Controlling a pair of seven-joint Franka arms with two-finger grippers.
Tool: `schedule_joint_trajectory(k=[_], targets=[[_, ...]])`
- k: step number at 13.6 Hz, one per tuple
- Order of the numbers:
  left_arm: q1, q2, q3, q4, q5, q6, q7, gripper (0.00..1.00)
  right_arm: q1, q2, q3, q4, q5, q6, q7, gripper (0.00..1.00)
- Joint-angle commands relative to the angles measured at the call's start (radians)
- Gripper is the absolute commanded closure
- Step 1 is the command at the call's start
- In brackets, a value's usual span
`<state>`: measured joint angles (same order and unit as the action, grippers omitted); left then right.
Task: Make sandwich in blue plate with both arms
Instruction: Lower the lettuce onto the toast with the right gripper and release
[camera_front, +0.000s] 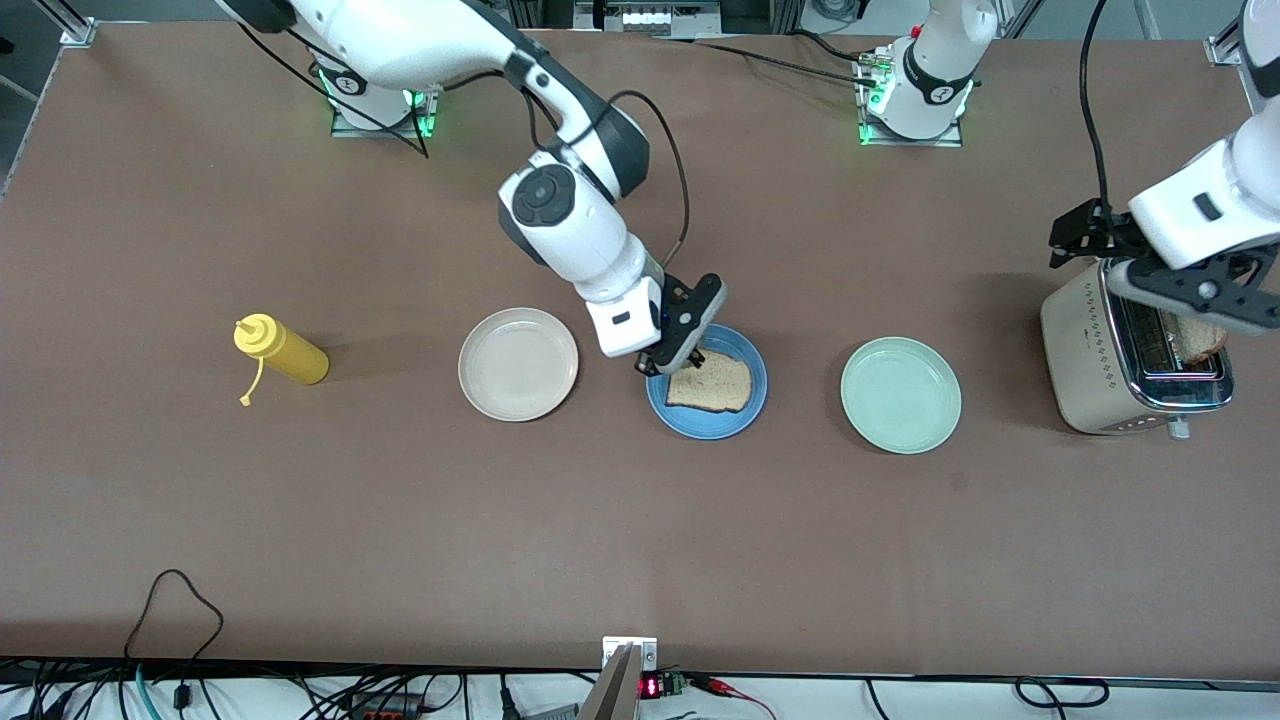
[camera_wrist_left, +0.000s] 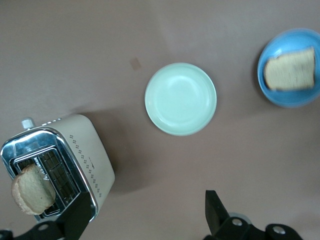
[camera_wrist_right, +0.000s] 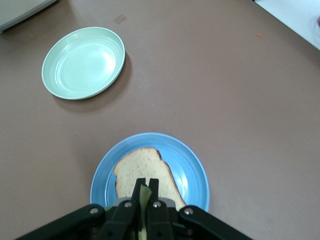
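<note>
Here one brown-crusted bread slice (camera_front: 709, 384) lies on glossy blue plate (camera_front: 752, 405).

You are getting bright, even light from overhead. The toaster (camera_front: 1135, 365) is throwing a soft shadow onto the table (camera_front: 300, 520), and its chrome top is catching glare. The mint plate (camera_wrist_right: 83, 62) is shining with reflections. The left wrist view is looking slightly soft.

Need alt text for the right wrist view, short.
The right gripper pinches a green lettuce leaf just above a bread slice lying on the blue plate. A pale green plate sits apart on the brown table.
</note>
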<state>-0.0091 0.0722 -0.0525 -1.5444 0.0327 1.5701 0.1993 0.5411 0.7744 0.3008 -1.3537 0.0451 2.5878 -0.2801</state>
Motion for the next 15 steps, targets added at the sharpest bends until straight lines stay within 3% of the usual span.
schedule_joint_trajectory(k=[1,6,8,10,11,12,15], targets=[[-0.061,-0.109,0.086,-0.189,-0.051,0.158,-0.104,0.00,0.039,0.072,-0.005,0.039,0.007,0.080,-0.005,1.00],[-0.043,-0.115,0.053,-0.174,-0.050,0.117,-0.098,0.00,0.098,0.132,-0.035,0.039,-0.001,0.190,0.027,1.00],[-0.045,-0.115,0.045,-0.172,-0.043,0.111,-0.100,0.00,0.115,0.137,-0.075,0.039,-0.002,0.195,0.025,0.79],[-0.045,-0.112,0.045,-0.168,-0.042,0.111,-0.098,0.00,0.115,0.132,-0.101,0.041,-0.019,0.196,0.022,0.75],[-0.045,-0.112,0.045,-0.168,-0.042,0.111,-0.100,0.00,0.114,0.132,-0.107,0.042,-0.027,0.198,0.024,0.67],[-0.045,-0.112,0.045,-0.168,-0.042,0.111,-0.100,0.00,0.106,0.129,-0.108,0.044,-0.025,0.210,0.025,0.01],[-0.046,-0.112,0.043,-0.168,-0.042,0.100,-0.101,0.00,0.094,0.111,-0.108,0.044,-0.016,0.230,0.030,0.00]])
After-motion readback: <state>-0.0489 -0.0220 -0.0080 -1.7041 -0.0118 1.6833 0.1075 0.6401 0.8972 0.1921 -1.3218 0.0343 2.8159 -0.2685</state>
